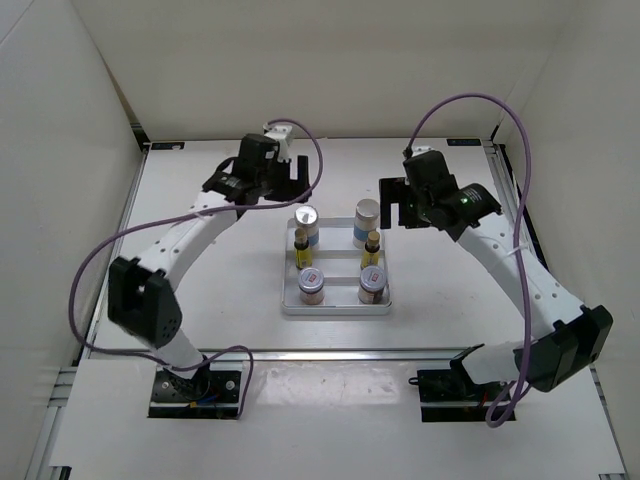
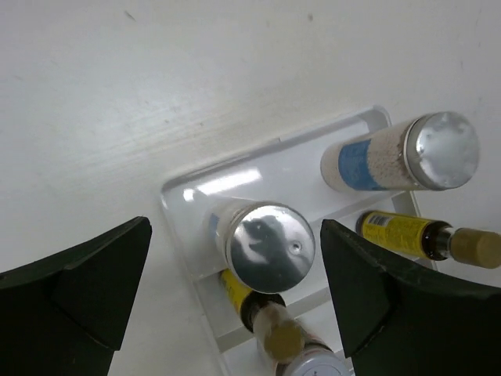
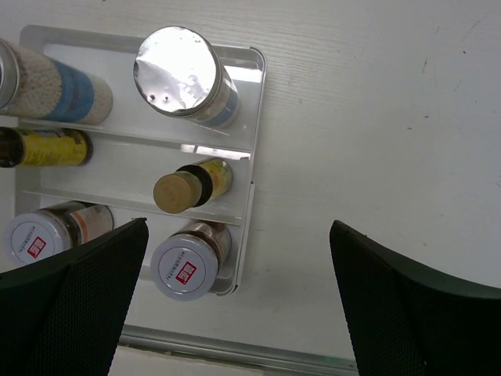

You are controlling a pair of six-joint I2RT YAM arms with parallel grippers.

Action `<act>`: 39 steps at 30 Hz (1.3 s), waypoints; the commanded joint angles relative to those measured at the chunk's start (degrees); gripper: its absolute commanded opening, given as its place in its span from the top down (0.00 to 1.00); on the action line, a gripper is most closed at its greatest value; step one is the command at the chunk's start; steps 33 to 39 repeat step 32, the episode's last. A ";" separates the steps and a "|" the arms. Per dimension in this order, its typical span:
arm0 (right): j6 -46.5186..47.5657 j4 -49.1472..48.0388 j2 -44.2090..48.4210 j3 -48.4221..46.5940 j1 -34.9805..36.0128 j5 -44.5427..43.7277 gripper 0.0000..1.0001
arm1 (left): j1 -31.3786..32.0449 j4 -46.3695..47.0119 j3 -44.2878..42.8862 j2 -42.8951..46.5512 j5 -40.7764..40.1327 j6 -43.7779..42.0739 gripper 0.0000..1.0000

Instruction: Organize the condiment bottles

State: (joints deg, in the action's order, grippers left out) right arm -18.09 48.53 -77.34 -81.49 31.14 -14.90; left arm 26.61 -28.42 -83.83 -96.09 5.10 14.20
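All six condiment bottles stand in the white tray [image 1: 336, 309]. Two white cylinders with blue bands [image 1: 306, 222] [image 1: 367, 218] are at the back. Two slim yellow bottles [image 1: 303, 252] [image 1: 372, 248] are in the middle. Two pinkish jars with red-marked lids [image 1: 311, 284] [image 1: 372, 284] are at the front. My left gripper [image 1: 283, 190] hangs open and empty above the tray's back left corner, over one white cylinder [image 2: 270, 247]. My right gripper [image 1: 393, 207] is open and empty beside the tray's right edge; its view shows a jar [image 3: 184, 266], a yellow bottle [image 3: 184, 189] and a cylinder [image 3: 180, 70].
The tray [image 2: 176, 204] has low dividers forming three rows. White walls enclose the table on three sides. A metal rail [image 1: 330, 352] runs along the near edge. Purple cables loop above both arms.
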 commanded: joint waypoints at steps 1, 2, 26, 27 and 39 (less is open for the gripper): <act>-0.90 1.56 3.59 -1.13 -0.29 -3.56 0.00 | -0.41 -0.67 -3.53 13.02 -8.77 -2.15 0.00; -0.90 2.09 5.17 -1.12 -0.29 -4.17 0.00 | -0.42 -0.67 -2.66 15.13 -13.41 -3.29 0.00; -8.81 4.65 23.99 11.44 -0.29 -29.05 0.00 | -5.43 12.78 53.86 74.73 -41.30 -2.59 0.00; -8.81 3.25 24.60 12.40 -0.29 -29.05 0.00 | -5.43 12.08 53.86 74.74 -43.40 -2.59 0.00; -7.93 1.30 24.61 16.28 -0.29 -29.58 0.00 | -5.43 12.69 54.56 75.26 -43.42 -8.65 0.00</act>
